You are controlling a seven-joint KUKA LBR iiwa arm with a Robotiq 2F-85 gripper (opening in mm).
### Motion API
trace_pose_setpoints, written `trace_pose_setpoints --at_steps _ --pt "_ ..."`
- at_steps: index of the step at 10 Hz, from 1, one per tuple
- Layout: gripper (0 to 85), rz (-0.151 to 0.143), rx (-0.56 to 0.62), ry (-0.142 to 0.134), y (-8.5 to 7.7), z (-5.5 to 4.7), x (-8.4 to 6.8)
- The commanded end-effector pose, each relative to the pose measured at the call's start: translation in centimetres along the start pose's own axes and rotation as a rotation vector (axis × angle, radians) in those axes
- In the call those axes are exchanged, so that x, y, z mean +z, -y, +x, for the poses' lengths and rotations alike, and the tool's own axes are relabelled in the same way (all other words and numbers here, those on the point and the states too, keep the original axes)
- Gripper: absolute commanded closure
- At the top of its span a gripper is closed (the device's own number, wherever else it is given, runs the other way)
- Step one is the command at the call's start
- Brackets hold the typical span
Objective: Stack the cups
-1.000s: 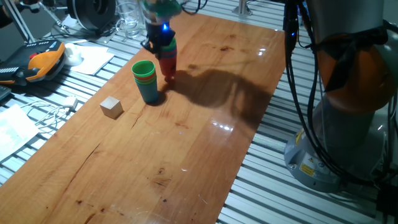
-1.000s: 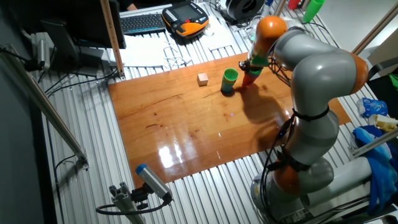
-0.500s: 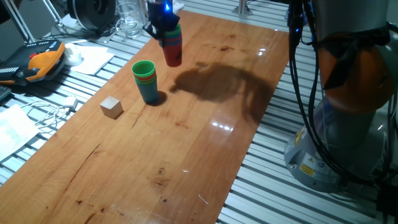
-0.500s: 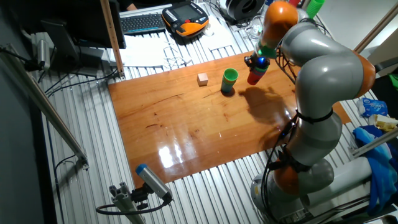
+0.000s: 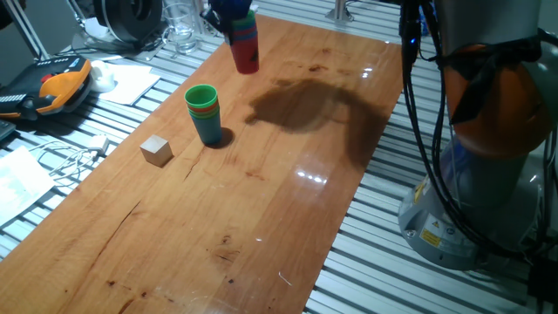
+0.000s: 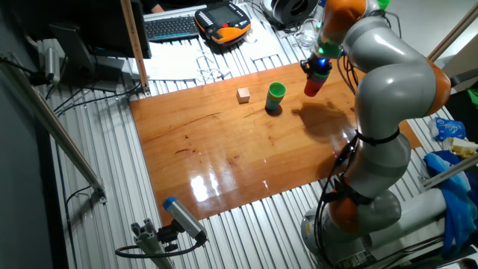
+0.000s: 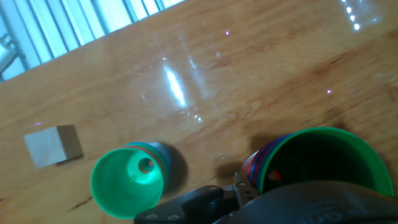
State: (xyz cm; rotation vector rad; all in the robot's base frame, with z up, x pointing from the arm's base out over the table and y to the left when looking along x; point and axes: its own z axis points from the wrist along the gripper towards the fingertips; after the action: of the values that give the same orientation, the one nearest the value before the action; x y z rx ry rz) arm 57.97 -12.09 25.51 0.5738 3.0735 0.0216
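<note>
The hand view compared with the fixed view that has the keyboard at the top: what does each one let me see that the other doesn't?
Only the hand view looks down into the held stack of cups, showing its green top cup's dark inside.

Only the fixed view shows the whole grey and orange arm, the keyboard, and the held stack hanging clear above the table in the gripper.

Both show the green-topped standing stack and the wooden cube beside it.
</note>
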Motion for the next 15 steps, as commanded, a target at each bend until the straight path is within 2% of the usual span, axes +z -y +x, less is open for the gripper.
trace_pose_setpoints --at_steps 1,2,3,4,5,6,7,9,11,14,15 --pt "85.0 0.000 -0.003 0.000 -0.1 -0.1 -4.5" --pt "85.0 -0.008 -0.012 0.005 -0.1 -0.1 -4.5" --pt "85.0 -0.019 -0.040 0.034 -0.1 -0.1 -4.5" --pt "85.0 -0.019 -0.074 0.074 -0.1 -0.1 -4.5" --pt "85.0 -0.039 -0.083 0.108 -0.1 -0.1 -4.5" --pt "85.0 -0.044 -0.072 0.123 -0.1 -0.1 -4.5" --pt "85.0 -0.055 -0.059 0.112 -0.1 -0.1 -4.5" --pt "85.0 -0.051 -0.023 0.079 -0.1 -0.1 -4.5" --pt "85.0 -0.044 0.004 0.062 -0.1 0.0 -4.7" --pt "85.0 -0.054 0.041 0.027 -0.5 0.4 -7.2" --pt "85.0 -0.034 0.073 0.039 -1.5 0.9 -7.5"
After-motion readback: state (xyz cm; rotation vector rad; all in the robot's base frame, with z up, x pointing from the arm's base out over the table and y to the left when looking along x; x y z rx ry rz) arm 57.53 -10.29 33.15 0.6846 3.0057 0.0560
